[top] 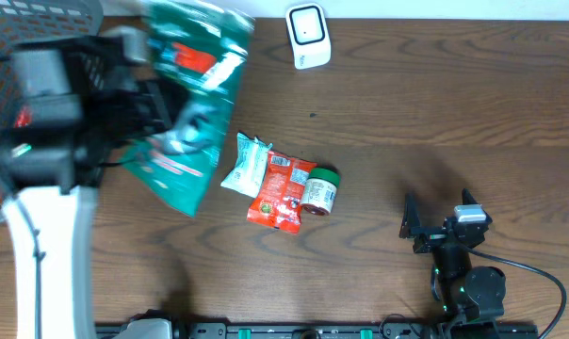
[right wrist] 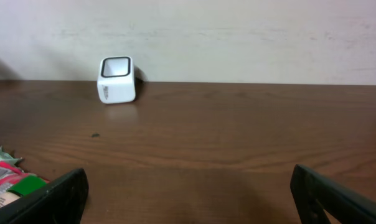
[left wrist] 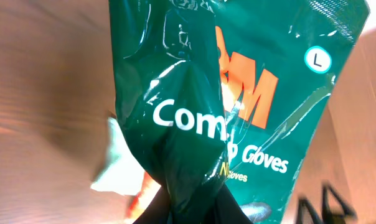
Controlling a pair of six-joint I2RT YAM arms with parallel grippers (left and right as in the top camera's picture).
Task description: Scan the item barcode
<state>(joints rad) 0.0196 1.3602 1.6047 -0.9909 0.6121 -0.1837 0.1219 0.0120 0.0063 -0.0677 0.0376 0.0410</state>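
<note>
Facing the scanner point(right wrist: 116, 79), right wrist view misses the glove pack point(top: 214, 89).

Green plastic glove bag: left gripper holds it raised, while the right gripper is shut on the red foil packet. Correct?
No: the right wrist view shows the right gripper open and empty; the red foil packet lies on the table. The left gripper does hold the green plastic glove bag raised.

Dark brown wood-grain table point(right wrist: 238, 137) spreads ahead of right fingers point(right wrist: 51, 198); plain off-white wall point(right wrist: 238, 37) rises behind far edge. Light soft, even.
</note>
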